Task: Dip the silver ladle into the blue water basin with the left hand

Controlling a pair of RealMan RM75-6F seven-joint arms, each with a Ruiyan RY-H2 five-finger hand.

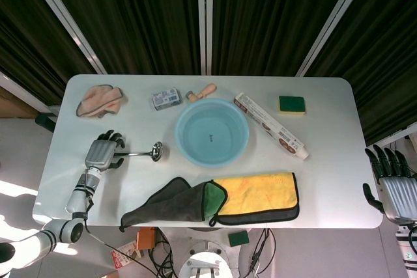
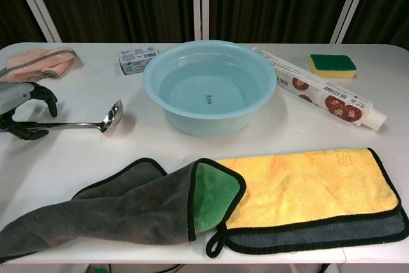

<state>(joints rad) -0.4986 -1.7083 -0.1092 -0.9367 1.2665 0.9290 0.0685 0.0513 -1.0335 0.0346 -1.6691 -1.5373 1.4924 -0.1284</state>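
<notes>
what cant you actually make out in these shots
- Left hand: cut off by the chest view's left edge, and small in the head view, so whether its fingers have closed on the silver ladle handle is unclear.
- Right hand: only in the head view, off the table's right end; the chest view misses it.
- Wooden-handled item: partly behind the blue water basin rim in the head view; unidentifiable.
- Small box: label too small to read.
</notes>
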